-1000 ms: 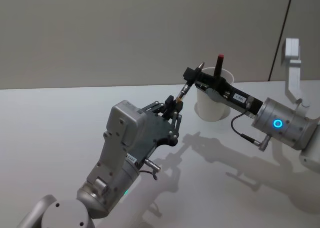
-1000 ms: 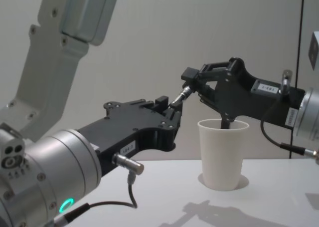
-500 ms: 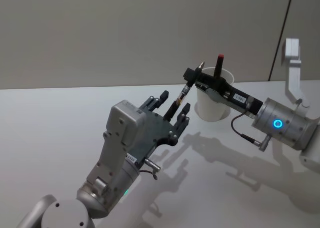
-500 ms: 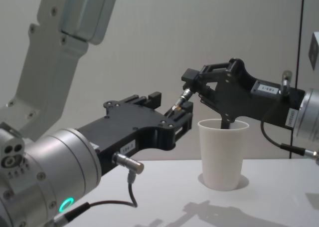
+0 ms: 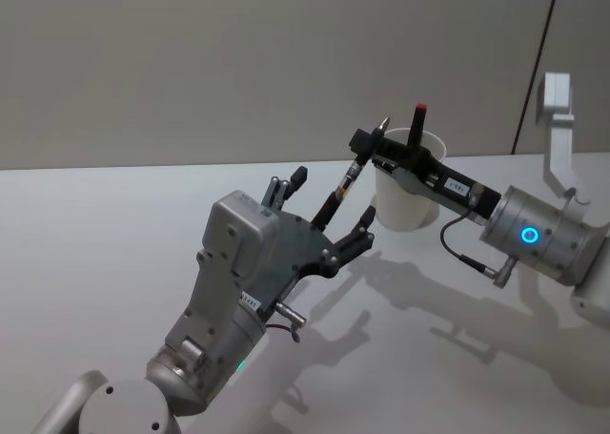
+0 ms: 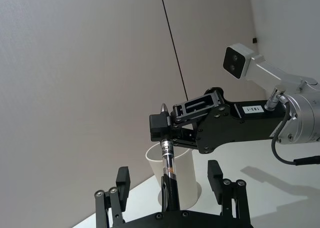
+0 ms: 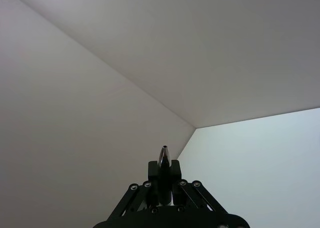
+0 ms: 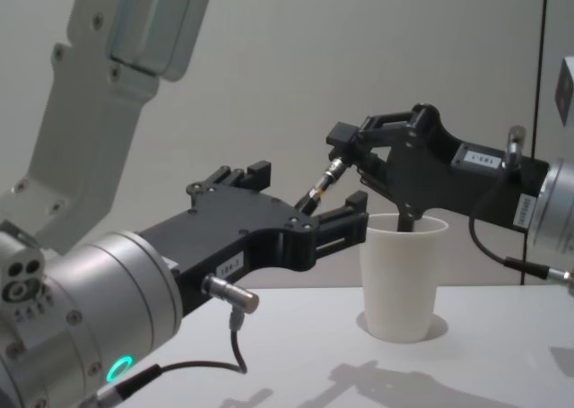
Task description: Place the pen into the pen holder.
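The right gripper point(image 5: 365, 145) pinches the pen point(image 5: 345, 180) near its tip beside the cup point(image 5: 405, 200), while the left gripper's point(image 5: 327, 212) fingers spread wide around its lower end.

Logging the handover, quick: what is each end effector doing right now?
Left end effector: open, fingers spread either side of the pen.
Right end effector: shut on the pen's upper end.

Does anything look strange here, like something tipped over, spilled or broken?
Nothing is spilled or broken. The pen holder stands upright on the table. The one odd sight: the pen hangs slanted in mid-air, pinched near its tip by the right gripper, with the left gripper spread open around its lower end.
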